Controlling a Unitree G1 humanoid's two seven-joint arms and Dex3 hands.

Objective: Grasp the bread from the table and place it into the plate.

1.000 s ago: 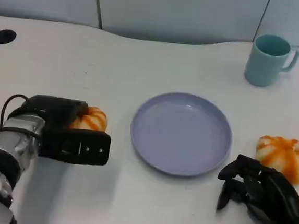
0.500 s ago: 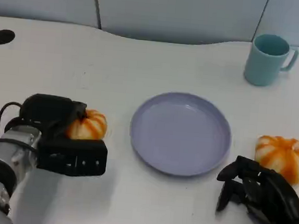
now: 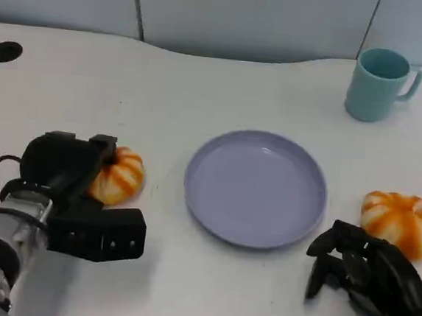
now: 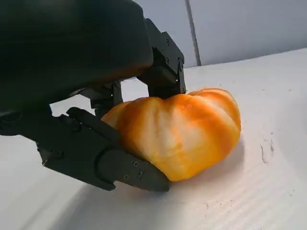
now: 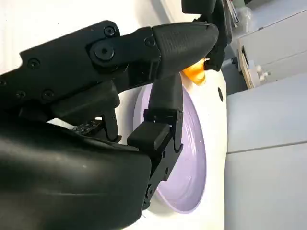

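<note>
Orange-and-cream striped bread point(image 3: 118, 176), round and lobed like a small pumpkin, glossy and soft-looking, lying on the white tabletop point(image 3: 203, 83) toward its left edge and front, just left of the plate point(image 3: 256, 187) but apart from it. Gripped there by the left hand point(image 3: 73, 172), black fingers point(image 4: 120, 165) closed on it from both sides in the left wrist view, one low against the table under its near flank, another over the far side; probably so as to lift it clear and carry it across to the plate. Lavender plate at mid-table, shallow and bare, ready to receive it. Second matching bread point(image 3: 403, 220) near the right edge. Right hand point(image 3: 367, 279) at the front right corner, just in front of that second bread, fingers curled inward around nothing, apparently idle. Teal mug point(image 3: 380, 83) toward the far right corner.
</note>
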